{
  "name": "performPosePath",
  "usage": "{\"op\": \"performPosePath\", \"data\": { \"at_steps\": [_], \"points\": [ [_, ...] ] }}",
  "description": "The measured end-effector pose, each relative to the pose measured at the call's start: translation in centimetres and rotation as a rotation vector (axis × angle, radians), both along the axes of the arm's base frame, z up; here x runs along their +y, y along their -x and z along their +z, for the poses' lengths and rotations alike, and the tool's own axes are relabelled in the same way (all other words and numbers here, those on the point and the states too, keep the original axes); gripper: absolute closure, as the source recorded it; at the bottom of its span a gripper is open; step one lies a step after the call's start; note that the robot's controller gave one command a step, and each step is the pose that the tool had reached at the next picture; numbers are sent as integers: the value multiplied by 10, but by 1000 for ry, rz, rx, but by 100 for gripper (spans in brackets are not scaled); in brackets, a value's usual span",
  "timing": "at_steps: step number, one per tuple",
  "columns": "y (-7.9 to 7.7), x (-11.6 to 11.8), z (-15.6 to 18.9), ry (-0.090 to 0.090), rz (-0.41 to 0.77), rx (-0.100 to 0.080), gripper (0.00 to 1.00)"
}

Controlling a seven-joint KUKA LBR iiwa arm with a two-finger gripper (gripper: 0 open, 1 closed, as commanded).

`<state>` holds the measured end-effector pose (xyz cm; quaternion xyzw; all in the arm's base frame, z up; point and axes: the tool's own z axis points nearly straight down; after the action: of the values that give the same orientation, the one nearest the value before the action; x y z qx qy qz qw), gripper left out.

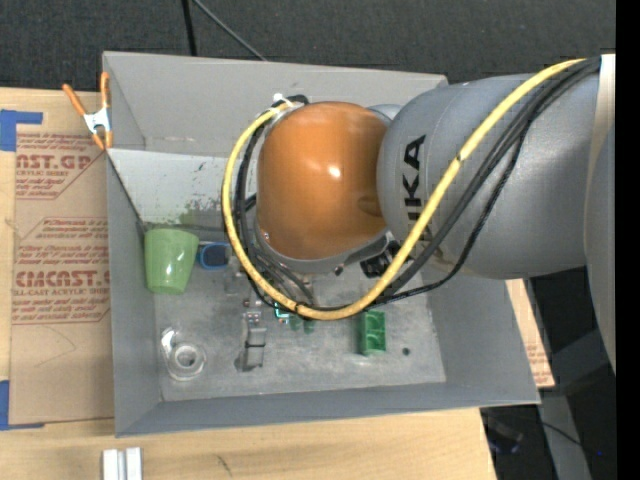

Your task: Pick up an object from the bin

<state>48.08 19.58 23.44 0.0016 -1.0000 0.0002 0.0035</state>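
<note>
The end effector hangs over the bin floor.

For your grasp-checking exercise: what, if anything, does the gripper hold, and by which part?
It cannot be told; the gripper hangs above the bin floor.

Small blue rounded object: right edge is by the yellow hose and black cables. Grey metal bin: middle floor is masked by the grey arm.

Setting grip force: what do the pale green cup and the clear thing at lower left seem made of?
The pale green cup looks like matte plastic: even colour, soft sheen. The clear thing is glossy transparent plastic or glass: the bin floor shows through, bright glints.
</note>
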Motion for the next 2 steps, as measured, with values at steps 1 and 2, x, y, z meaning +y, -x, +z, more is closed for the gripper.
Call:
{"op": "performPosePath", "data": {
  "at_steps": [1, 2],
  "points": [
    [-19, 36, -159, -2, 352, -4, 0],
    [-21, 36, -156, -3, 351, -7, 100]
  ]
}}
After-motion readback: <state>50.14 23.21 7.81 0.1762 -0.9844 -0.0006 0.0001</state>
